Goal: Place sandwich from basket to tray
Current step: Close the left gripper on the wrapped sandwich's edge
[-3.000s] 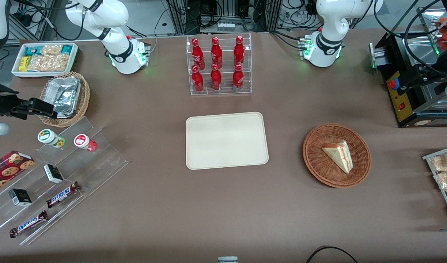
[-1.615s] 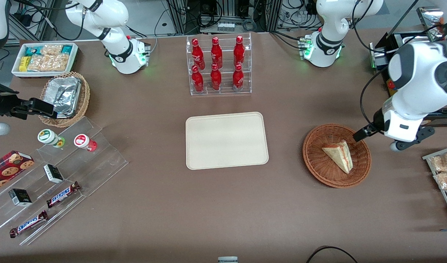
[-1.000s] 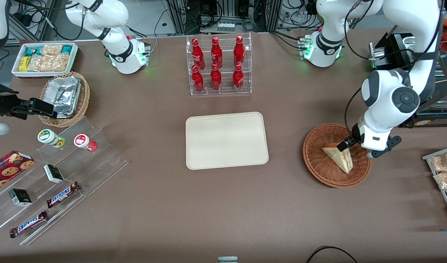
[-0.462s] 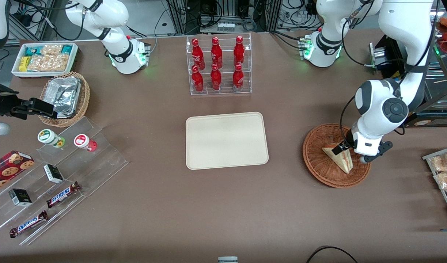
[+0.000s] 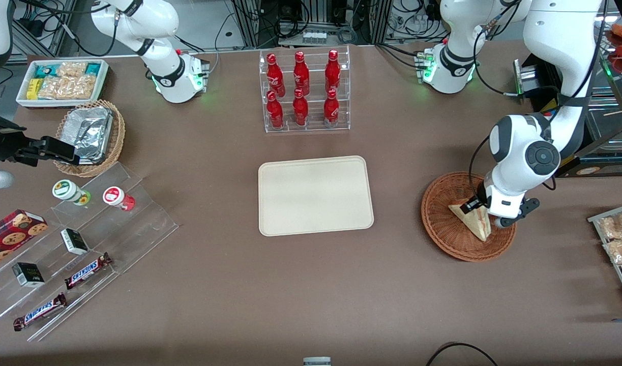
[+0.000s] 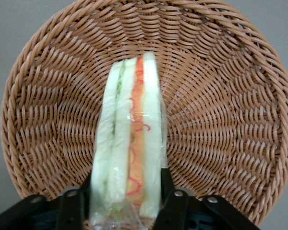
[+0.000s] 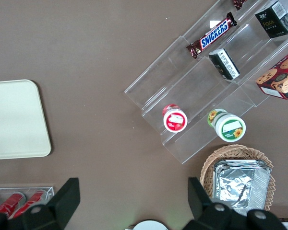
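Brown table (image 5: 392, 284), basket (image 6: 221, 72) rim cut off, pincer (image 6: 127, 203) fingers apart, flanking sandwich (image 6: 129, 143), tips hidden

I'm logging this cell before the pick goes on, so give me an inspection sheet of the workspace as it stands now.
Surface: brown table, no spills seen.
Job's things: clear-wrapped triangular sandwich lies in the round reddish-brown wicker basket; flat cream rectangular tray holds nothing.
Clutter: red bottles in a clear rack; tan wicker basket of crumpled foil; white tub of snack packets; clear stepped stand with chocolate bars; wire rack of bagged snacks.
Grippers: left gripper about level with the basket's rim, fingers open, one at each side of the sandwich's end.
Cables: black loop at the table's near edge.
Surroundings: black machine at the working arm's end.
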